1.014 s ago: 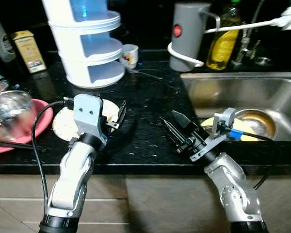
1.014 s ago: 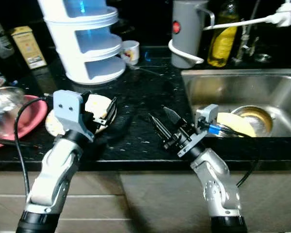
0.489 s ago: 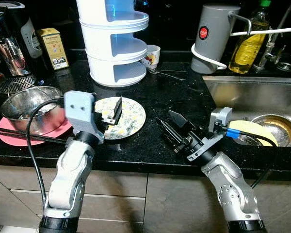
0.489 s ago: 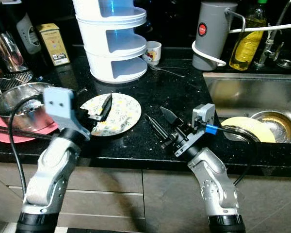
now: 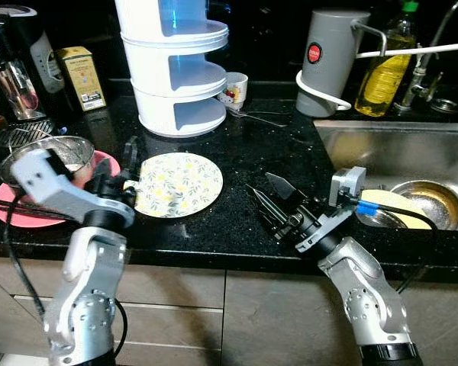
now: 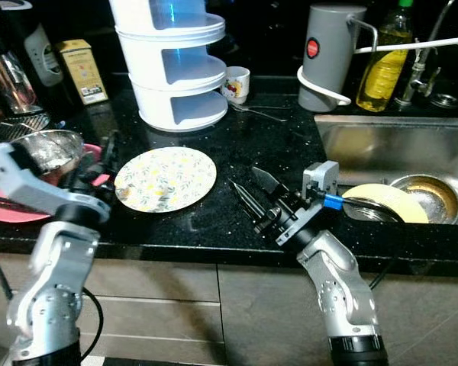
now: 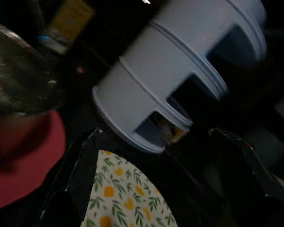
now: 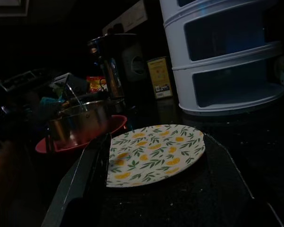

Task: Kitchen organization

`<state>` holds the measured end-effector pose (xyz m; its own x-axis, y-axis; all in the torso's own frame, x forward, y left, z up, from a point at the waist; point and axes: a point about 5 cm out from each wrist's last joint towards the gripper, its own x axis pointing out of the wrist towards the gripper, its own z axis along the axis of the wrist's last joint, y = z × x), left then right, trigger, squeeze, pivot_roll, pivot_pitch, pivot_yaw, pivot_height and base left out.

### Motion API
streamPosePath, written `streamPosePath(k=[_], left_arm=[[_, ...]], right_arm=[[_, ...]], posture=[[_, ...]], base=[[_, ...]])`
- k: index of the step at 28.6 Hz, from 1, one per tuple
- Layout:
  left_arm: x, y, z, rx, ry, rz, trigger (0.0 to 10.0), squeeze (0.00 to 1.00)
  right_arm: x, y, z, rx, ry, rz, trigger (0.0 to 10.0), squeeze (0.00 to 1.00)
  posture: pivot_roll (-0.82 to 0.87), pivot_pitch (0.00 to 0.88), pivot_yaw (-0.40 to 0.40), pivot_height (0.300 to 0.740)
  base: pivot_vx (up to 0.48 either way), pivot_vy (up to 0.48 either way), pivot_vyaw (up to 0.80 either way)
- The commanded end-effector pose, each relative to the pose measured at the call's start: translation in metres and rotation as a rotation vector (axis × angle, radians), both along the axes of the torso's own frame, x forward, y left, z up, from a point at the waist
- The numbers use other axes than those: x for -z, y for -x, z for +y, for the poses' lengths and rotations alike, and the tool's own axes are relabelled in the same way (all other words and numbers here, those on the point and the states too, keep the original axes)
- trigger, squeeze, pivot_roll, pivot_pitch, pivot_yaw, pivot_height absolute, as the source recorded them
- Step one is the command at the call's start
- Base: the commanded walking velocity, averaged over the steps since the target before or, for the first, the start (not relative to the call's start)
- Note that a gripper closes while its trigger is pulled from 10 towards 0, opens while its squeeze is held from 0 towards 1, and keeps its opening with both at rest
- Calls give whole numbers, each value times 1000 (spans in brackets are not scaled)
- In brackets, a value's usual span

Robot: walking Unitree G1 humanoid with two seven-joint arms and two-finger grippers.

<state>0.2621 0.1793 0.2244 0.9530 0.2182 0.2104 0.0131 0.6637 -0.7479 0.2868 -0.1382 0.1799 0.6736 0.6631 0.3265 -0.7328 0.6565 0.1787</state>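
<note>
Lying flat on the black granite counter (image 5: 244, 145), the floral plate (image 5: 177, 183) sits in front of the white three-tier rack (image 5: 174, 65), with nothing gripping it. To its left the left gripper (image 5: 120, 169) hovers just beside the plate's rim, its two black fingers (image 7: 80, 175) spread apart and empty; in the left wrist view they frame the plate's edge and the base of the rack. Beside that gripper a steel bowl (image 5: 49, 156) rests on a pink plate (image 5: 19, 210) near the counter's front edge. On the other side of the floral plate, near it but not touching, the right gripper (image 5: 273, 200) is held low over the counter's front edge, its fingers likewise parted and empty, pointing toward the plate, which the right wrist view shows between them. Behind, a small patterned cup (image 5: 234, 89) stands just right of the rack, a yellow box (image 5: 80, 76) stands to the rack's left, and a grey jug (image 5: 328, 53) and a bottle of yellow oil (image 5: 382, 65) stand by the sink (image 5: 382, 141). In the sink lie a yellow plate (image 5: 397, 206) and a round metal dish (image 5: 431, 198).
</note>
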Motion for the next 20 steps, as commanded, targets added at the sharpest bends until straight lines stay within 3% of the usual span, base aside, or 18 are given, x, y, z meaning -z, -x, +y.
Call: streamPosePath(k=[1,8,10,12,20], left_arm=[[11,4,-8,-4,170,48,10000,0],[24,0,-4,46,311,146,10000,0],[30,-2,-8,80,446,179,10000,0],[35,-1,-11,99,525,212,10000,0],[40,3,-27,176,651,295,10000,0]], right_arm=[[2,-1,4,-23,24,12,10000,0],[2,-3,6,-25,20,9,10000,0],[2,-2,8,-28,19,8,10000,0],[2,-1,8,-29,20,9,10000,0],[2,-1,5,-25,27,9,10000,0]], posture=[[15,0,-1,740],[23,0,0,740],[18,0,3,740],[14,0,5,740],[12,0,6,740]], base=[[0,0,0],[0,0,0],[0,0,0],[0,0,0],[0,0,0]])
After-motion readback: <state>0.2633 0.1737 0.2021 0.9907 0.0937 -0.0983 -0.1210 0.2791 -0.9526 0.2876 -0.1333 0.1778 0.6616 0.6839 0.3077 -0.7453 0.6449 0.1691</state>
